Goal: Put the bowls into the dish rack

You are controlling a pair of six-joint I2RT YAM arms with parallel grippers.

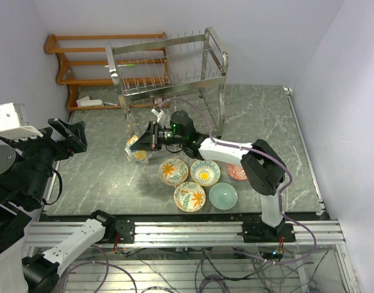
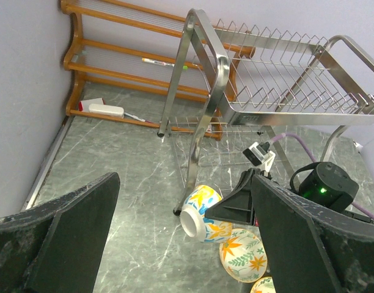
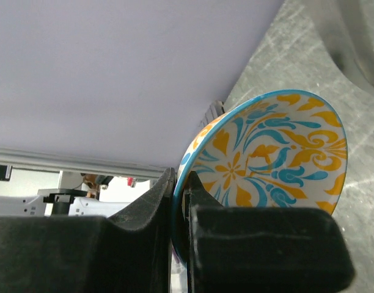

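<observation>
Holding one floral bowl (image 1: 138,149) by its rim, the right jaws are shut on it at the end of the right arm (image 1: 217,148), which reaches leftward across the desk (image 1: 266,116).

Top view: the bowl is tipped on edge, about mid-desk toward the left edge, just in front of the dish rack (image 1: 168,67) legs. Cannot tell whether it touches the desk. The other bowls (image 1: 189,196) are clustered toward the near edge, a reddish one half hidden under the arm. The left arm (image 1: 28,162) sits at the left edge, well apart.

Left wrist view: the left jaws are wide open and empty, with both fingers (image 2: 71,238) framing the scene. The bowl (image 2: 202,218) shows side-on, clamped at its right rim. It is beside the rack's front leg and not yet on either tier.

Right wrist view: the rim is pinched between the two fingers (image 3: 260,244), one on the patterned inside, one on the outside. Most of the bowl (image 3: 272,152) projects past the tips.

Handling, as judged: glazed ceramic, stiff, weighty for its size, slick, and liable to chip on steel wire. The rim pinch looks like the sensible hold, inside and outside faces opposed. With so narrow a bite the bowl could pivot or slip, so it wants a slow, upright entry between the prongs.
</observation>
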